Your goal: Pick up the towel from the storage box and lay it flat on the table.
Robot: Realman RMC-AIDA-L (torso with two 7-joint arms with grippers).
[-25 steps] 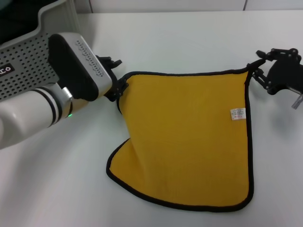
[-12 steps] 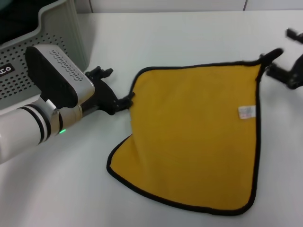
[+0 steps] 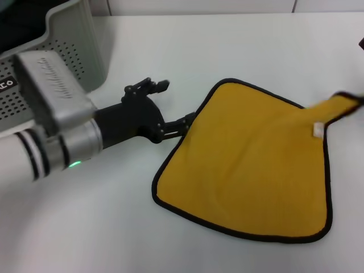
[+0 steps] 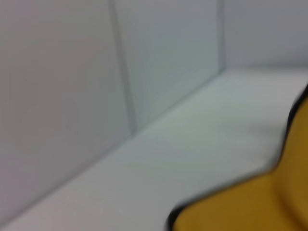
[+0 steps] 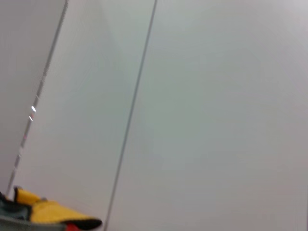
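The mustard-yellow towel [image 3: 256,165] with a black edge lies mostly spread on the white table [image 3: 227,51], right of centre. My left gripper [image 3: 181,124] reaches in from the left and is open beside the towel's left edge. The towel's right corner [image 3: 344,103] is lifted and stretched toward the right edge of the head view, where my right gripper is out of sight. The right wrist view shows a pinched bit of towel [image 5: 53,214] close to the camera. The left wrist view shows the towel [image 4: 255,202] on the table. The storage box [image 3: 74,34] stands at the far left.
The storage box's perforated wall and black label [image 3: 5,84] sit right behind my left arm [image 3: 51,142]. Bare white table lies beyond the towel and in front of it at the left [image 3: 85,227].
Both grippers have moved to the right, and so has the towel. The towel has settled lower and flatter. The right gripper has left the head view.
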